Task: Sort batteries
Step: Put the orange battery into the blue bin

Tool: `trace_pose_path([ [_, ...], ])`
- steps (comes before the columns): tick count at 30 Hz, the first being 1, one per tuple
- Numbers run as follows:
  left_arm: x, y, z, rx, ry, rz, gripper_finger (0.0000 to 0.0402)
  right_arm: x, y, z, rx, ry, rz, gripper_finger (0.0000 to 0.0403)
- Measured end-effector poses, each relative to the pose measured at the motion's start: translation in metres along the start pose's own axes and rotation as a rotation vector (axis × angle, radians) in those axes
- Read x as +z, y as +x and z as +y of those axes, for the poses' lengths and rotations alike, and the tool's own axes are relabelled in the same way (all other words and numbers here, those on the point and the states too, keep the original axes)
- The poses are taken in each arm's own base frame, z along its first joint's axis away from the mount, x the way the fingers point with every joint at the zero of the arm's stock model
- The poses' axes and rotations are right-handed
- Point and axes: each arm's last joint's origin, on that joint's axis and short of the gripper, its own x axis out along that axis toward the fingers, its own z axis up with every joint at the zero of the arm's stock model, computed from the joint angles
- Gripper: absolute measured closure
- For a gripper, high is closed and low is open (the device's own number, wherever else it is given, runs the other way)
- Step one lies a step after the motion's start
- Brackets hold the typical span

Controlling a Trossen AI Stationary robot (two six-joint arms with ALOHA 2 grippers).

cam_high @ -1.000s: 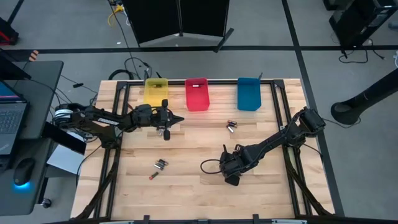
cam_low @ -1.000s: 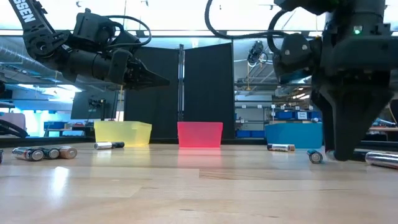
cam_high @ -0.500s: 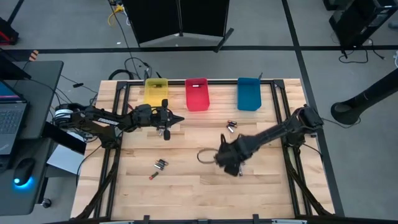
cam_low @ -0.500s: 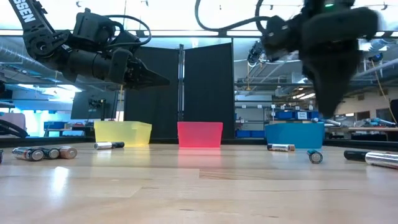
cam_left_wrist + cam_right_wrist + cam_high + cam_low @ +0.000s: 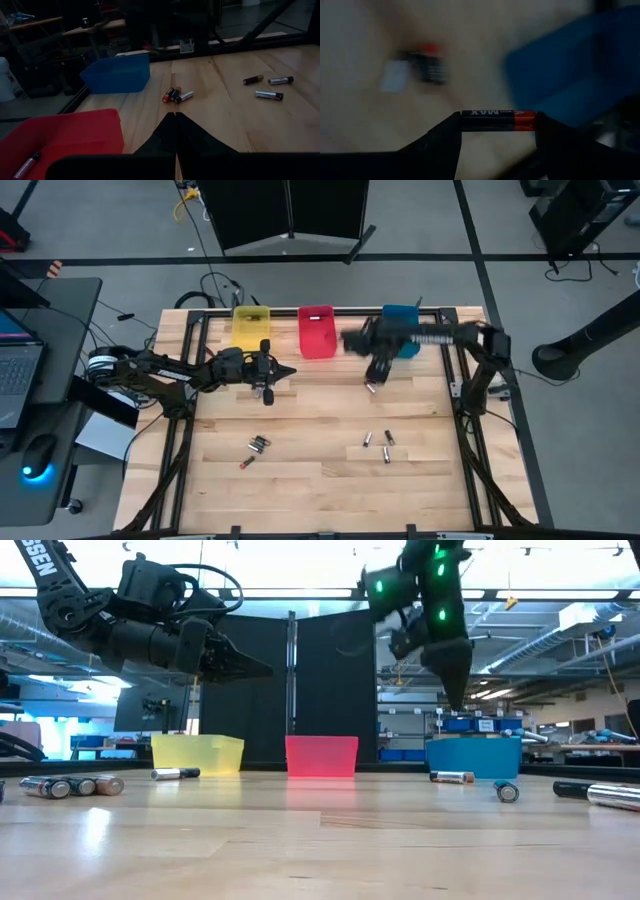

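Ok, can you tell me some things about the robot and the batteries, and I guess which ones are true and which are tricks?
1. The right gripper is holding a battery between its fingers. True.
2. The right gripper is down low by the three loose batteries in the middle of the table. False: it is up near the blue bin.
3. The red bin has a battery inside it. True, one lies in its corner.
4. The left gripper is holding a battery too. False: its fingers are shut with nothing between them.
5. The yellow bin sits between the red and blue ones. False: the red bin is in the middle.
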Motion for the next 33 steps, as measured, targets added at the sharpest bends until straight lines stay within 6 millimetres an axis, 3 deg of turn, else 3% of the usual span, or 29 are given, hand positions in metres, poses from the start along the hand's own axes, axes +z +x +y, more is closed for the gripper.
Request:
trace_pose_path([
  [7,0.000,0.000,0.000,0.000,0.000,0.001,0.0396,0.011,0.039,-0.086,0.016,-0.147,-0.017,0.0177],
  [12,0.000,0.000,0.000,0.000,0.000,0.001,0.0396,0.013,0.062,-0.123,0.076,-0.198,-0.131,0.0178],
  [20,0.000,0.000,0.000,0.002,-0.005,0.002,0.0396,0.002,0.107,-0.135,0.130,-0.220,-0.183,0.0178],
  [33,0.000,0.000,0.000,0.004,-0.006,-0.001,0.0396,-0.014,0.143,-0.147,0.170,-0.204,-0.211,0.0178],
])
